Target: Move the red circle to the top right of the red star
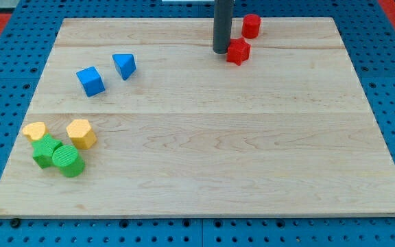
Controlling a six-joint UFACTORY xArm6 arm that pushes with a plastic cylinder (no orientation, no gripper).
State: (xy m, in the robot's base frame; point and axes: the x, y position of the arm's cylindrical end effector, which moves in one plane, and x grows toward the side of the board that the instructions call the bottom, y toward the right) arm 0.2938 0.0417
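The red circle (252,26) stands near the view's top edge of the wooden board. The red star (238,51) lies just below and slightly left of it, a small gap between them. My tip (221,51) rests on the board right against the red star's left side, and left and below the red circle. The dark rod rises straight up out of the view's top.
A blue cube (90,81) and a blue triangle (124,66) lie at the upper left. A yellow heart (35,131), a yellow hexagon (81,134), a green star (45,151) and a green circle (68,160) cluster at the lower left. The board (204,151) sits on blue pegboard.
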